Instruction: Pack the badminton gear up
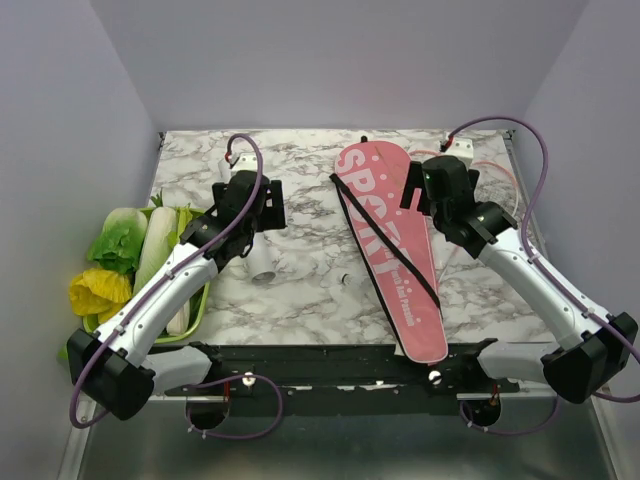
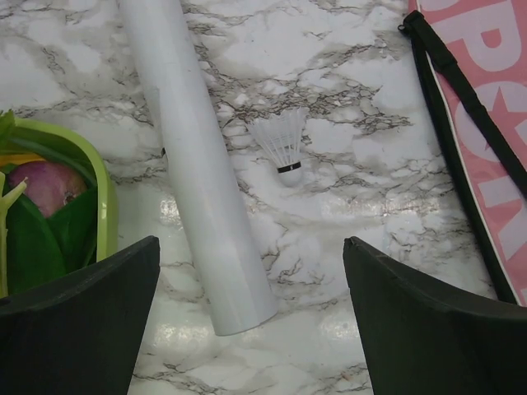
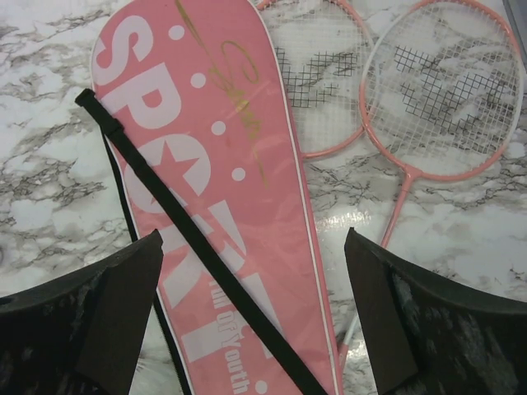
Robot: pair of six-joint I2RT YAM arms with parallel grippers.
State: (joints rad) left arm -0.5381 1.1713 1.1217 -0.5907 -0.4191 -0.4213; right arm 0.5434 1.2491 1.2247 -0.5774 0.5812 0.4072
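The pink cover lettered "SPORT" lies flat mid-table, its black strap running diagonally across it. Two pink-framed rackets lie on the table right of the cover, their heads overlapping. A white tube lies on the marble, and a white shuttlecock lies just right of it. My left gripper is open and empty above the tube's near end. My right gripper is open and empty above the cover. In the top view the left gripper and right gripper hover over the table.
A green tray of leafy vegetables sits at the left edge; its rim shows in the left wrist view. Grey walls enclose the table on three sides. A black rail runs along the near edge.
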